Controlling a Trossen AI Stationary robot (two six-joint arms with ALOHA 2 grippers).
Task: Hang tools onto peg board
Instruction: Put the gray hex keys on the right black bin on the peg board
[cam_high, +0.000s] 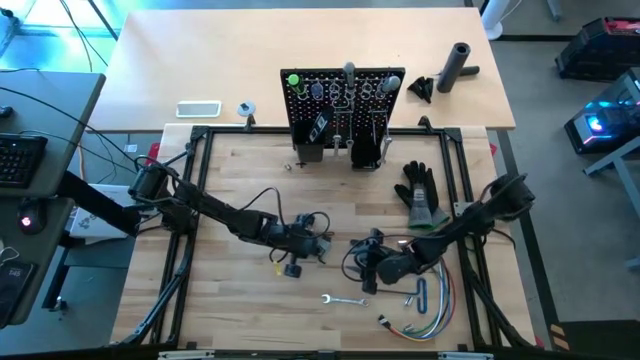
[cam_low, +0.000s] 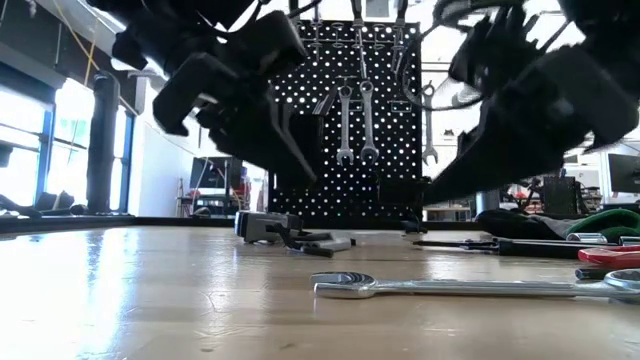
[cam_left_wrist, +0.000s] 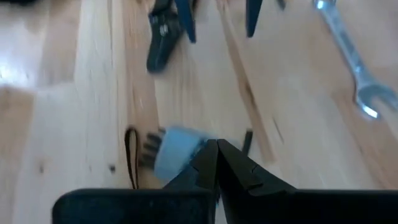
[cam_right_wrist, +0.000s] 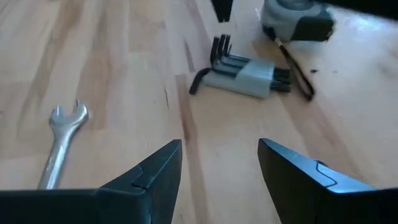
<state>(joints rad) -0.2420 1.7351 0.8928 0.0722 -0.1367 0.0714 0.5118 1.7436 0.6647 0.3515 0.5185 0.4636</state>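
The black peg board (cam_high: 345, 95) stands upright at the table's far side, with silver wrenches (cam_low: 345, 120) hanging on it. A hex key set in a grey holder (cam_right_wrist: 239, 76) lies flat on the table just below my left gripper (cam_left_wrist: 216, 152). That gripper is shut, has nothing between its fingers, and hangs clear above the wood (cam_low: 300, 160). My right gripper (cam_right_wrist: 221, 155) stands open to the right of the set, facing it, with bare table between its fingers. A silver wrench (cam_high: 345, 299) lies flat nearer the front edge.
A tape measure with a black strap (cam_right_wrist: 295, 22) lies just left of the hex key set. A black glove (cam_high: 420, 195) lies right of centre. Coloured wires (cam_high: 420, 310) lie at the near right. A black cylinder (cam_high: 455, 65) lies beyond the peg board.
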